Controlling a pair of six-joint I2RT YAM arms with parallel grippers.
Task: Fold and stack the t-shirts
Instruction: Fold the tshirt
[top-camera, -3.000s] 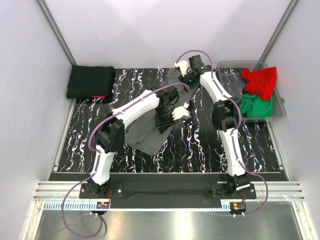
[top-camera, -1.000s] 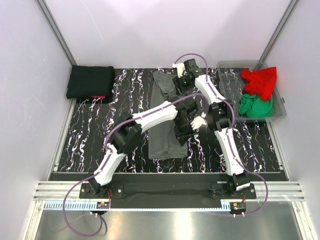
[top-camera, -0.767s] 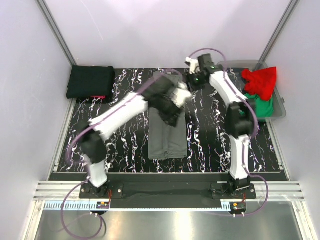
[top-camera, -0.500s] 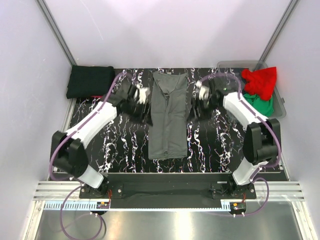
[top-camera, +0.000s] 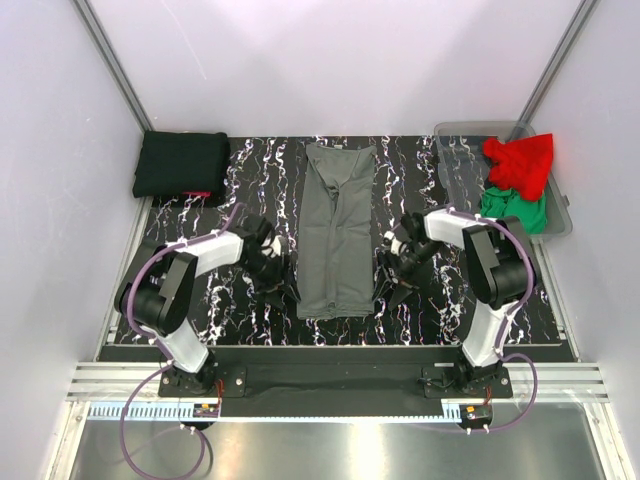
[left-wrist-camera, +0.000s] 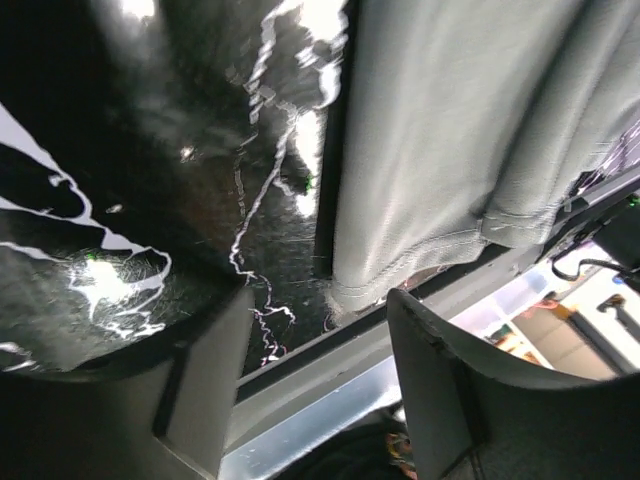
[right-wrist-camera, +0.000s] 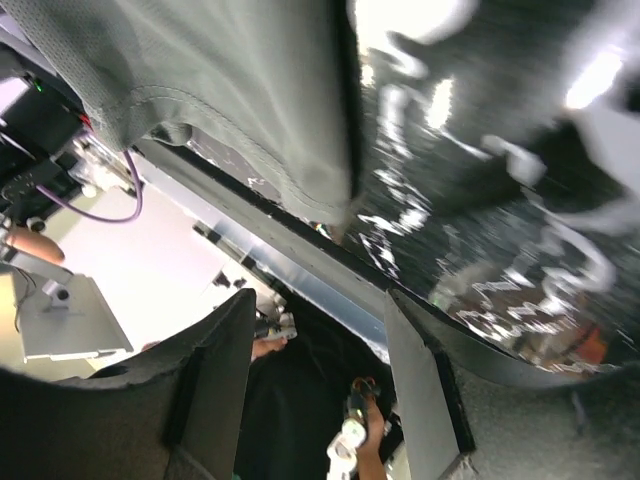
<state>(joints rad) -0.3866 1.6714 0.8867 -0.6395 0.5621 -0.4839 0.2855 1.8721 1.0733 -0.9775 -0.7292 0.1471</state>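
A dark grey t-shirt (top-camera: 338, 230) lies folded into a long narrow strip down the middle of the table. Its hem shows in the left wrist view (left-wrist-camera: 450, 150) and in the right wrist view (right-wrist-camera: 220, 90). My left gripper (top-camera: 277, 278) is low at the table, just left of the strip's near end, open and empty (left-wrist-camera: 318, 400). My right gripper (top-camera: 392, 277) is low just right of the strip's near end, open and empty (right-wrist-camera: 315, 400). A folded black t-shirt (top-camera: 182, 163) lies at the far left. A red t-shirt (top-camera: 520, 162) and a green t-shirt (top-camera: 513, 211) lie in the bin.
A clear grey plastic bin (top-camera: 452, 133) stands at the far right of the black marbled table (top-camera: 220, 300). A small red thing (top-camera: 197, 195) pokes out under the black shirt. White walls stand close on both sides.
Both arms let go of the grey shirt at its far end and swung back. They now sit low beside its near end, one on each side. The shirt lies straightened into a strip.
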